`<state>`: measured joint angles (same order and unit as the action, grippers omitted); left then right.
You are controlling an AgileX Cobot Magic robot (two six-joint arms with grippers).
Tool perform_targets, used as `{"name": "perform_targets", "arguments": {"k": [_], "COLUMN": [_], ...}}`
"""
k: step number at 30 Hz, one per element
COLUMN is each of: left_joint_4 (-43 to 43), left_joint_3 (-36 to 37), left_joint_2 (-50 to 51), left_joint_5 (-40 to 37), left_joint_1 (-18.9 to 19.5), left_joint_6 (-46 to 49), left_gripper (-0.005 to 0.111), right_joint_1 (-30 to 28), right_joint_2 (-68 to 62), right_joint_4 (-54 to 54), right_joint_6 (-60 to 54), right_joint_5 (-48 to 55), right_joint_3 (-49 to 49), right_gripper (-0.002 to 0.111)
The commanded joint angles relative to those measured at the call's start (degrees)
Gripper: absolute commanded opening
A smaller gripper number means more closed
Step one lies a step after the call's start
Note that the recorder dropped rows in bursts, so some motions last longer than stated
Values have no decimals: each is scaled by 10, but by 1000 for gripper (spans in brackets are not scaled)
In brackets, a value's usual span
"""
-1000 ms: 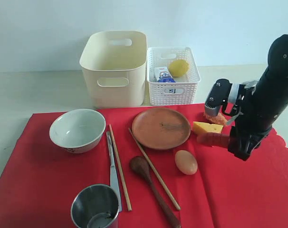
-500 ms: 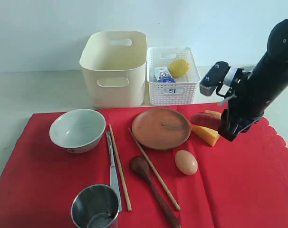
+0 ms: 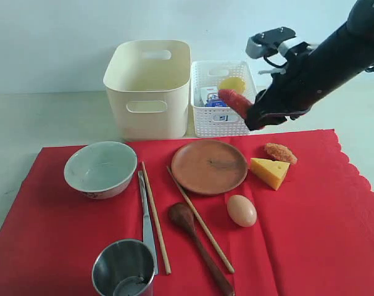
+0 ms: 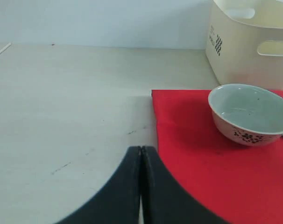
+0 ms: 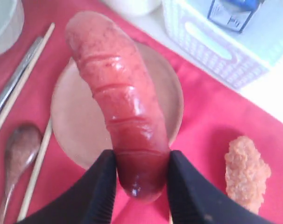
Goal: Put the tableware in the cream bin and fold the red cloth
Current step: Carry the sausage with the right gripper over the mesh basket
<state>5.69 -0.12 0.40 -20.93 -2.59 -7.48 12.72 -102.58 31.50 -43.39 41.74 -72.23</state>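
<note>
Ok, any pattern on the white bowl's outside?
Yes, the bowl carries a small dark print low on its side; left wrist view shows it best.

No lettering can be read with certainty. In the left wrist view a small printed sticker (image 4: 215,41) is seen on the side wall of the cream bin (image 4: 239,60). It shows a dark checkered square with tiny lines of print beside it, too small to be made out. A blue-and-white printed label is carried by the milk carton (image 3: 212,97) in the white lattice basket (image 3: 236,122), but its marks are blurred. A dark floral pattern, not writing, is borne near the foot of the white ceramic bowl (image 4: 249,112).
</note>
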Motion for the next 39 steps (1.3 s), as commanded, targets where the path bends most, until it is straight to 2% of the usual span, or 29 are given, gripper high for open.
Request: {"name": "perform_targets", "arguments": {"k": [1, 4, 20, 25, 31, 34, 39], "left_joint_4": [-1, -1, -1, -1, -1, -1, -1], "left_joint_3": [1, 1, 1, 1, 1, 1, 1], "left_joint_2": [-4, -4, -4, -4, -4, -4, -4], "left_joint_5": [5, 5, 5, 5, 5, 5, 5], "left_joint_1": [0, 0, 0, 0, 0, 0, 0], "left_joint_6": [0, 0, 0, -1, 0, 0, 0], "left_gripper": [0, 0, 0, 0, 0, 0, 0], "right_joint_1": [-1, -1, -18, -18, -18, -18, -18], "right_joint_2": [7, -5, -203, -272, -313, -318, -321], "right_joint_4": [29, 20, 18, -33, -72, -77, -80], "right_joint_6": [48, 73, 92, 100, 106, 106, 106], "right_joint_5": [-83, -115, -112, -78, -69, -69, -69], "right_joint_3": [-12, -34, -277, -342, -369, -369, -369], "right_gripper": [0, 0, 0, 0, 0, 5, 19]}}
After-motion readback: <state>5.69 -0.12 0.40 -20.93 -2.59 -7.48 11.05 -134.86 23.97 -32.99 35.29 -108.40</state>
